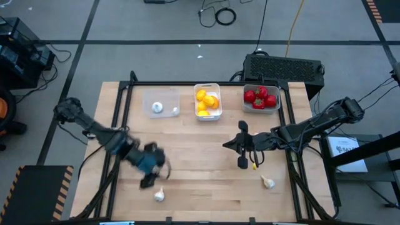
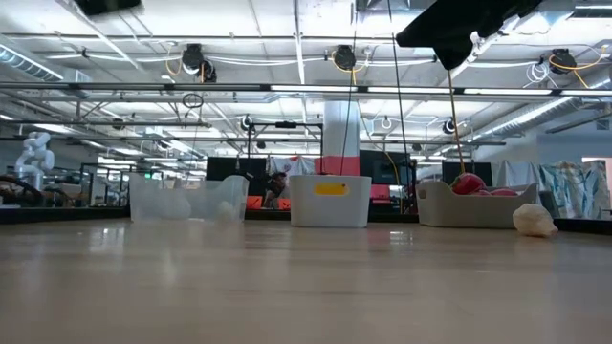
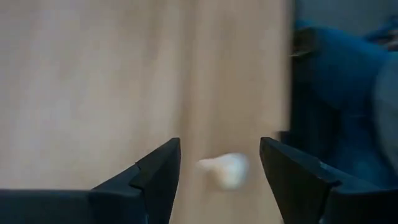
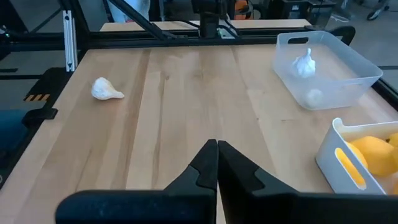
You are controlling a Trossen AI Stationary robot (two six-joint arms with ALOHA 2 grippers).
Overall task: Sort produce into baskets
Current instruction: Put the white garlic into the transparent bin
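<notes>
Now, at the left of the wooden table (image 1: pixel 200 156) the left arm reaches in high and slanted. The left gripper (image 1: pixel 152 177) has its two dark fingers (image 3: pixel 158 171) spread apart, holding nothing. A small white garlic (image 1: pixel 159 195) lies on the wood near the front edge, well below the fingertips, and shows in the gap between them from the wrist camera.

At the back, three little trays sit in a row. The clear tray (image 1: pixel 161 103) on the left holds two white garlic pieces (image 1: pixel 157 107). The white tray (image 1: pixel 207 102) in the middle holds yellow lemons (image 1: pixel 208 102). It has a handle hole in its front wall, with the lemons showing through. The pale tray (image 1: pixel 261 99) on the right holds red peppers (image 1: pixel 260 97) with green tops.

The right arm stretches across from the right side. The right gripper (image 1: pixel 226 145) hangs over the middle of the table, its fingers pressed tight together with nothing in them. Another garlic bulb (image 1: pixel 268 182) lies on the wood nearer the front, to the right of that gripper.

A black box (image 1: pixel 284 67) sits behind the table, past the pepper tray. Nothing blocks either loose garlic.
</notes>
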